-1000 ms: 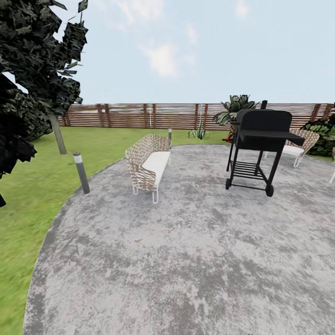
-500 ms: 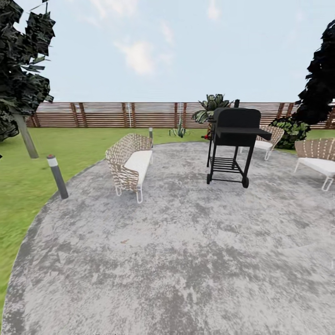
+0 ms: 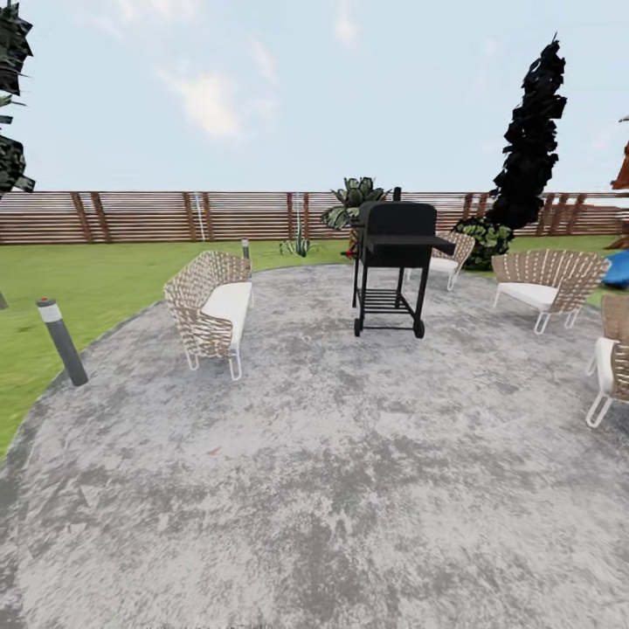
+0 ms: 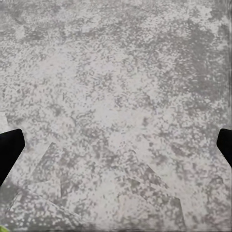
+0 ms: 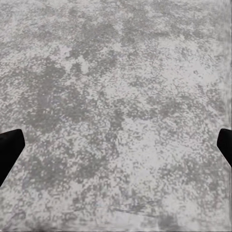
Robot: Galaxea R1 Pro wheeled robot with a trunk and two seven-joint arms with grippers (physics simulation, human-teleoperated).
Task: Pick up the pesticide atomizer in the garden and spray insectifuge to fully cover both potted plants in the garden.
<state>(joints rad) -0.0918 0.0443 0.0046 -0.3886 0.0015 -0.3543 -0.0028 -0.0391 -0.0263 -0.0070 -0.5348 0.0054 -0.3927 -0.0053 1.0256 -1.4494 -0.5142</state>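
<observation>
The garden's round grey gravel patio (image 3: 349, 454) spreads under me, with green lawn (image 3: 105, 279) and a brown slatted fence (image 3: 157, 216) beyond. Far off by the fence stands a small rosette of pointed green leaves (image 3: 300, 245). The pesticide atomizer is out of view. My left gripper (image 4: 116, 150) hangs open over bare gravel, its black fingertips (image 4: 9, 151) at the picture's two sides. My right gripper (image 5: 116, 150) is open too, with only gravel between its fingertips (image 5: 9, 147).
A black wheeled grill (image 3: 395, 262) stands mid-patio. A wicker bench (image 3: 210, 310) is to its left, wicker chairs (image 3: 546, 284) to the right. A grey post lamp (image 3: 61, 341) marks the patio's left edge. A broad-leaved shrub (image 3: 352, 196) and a dark tree (image 3: 528, 131) rise behind.
The whole head picture has slid left, so the camera has turned right. The chairs and the dark tree at the right have come into view; the left tree is nearly gone.
</observation>
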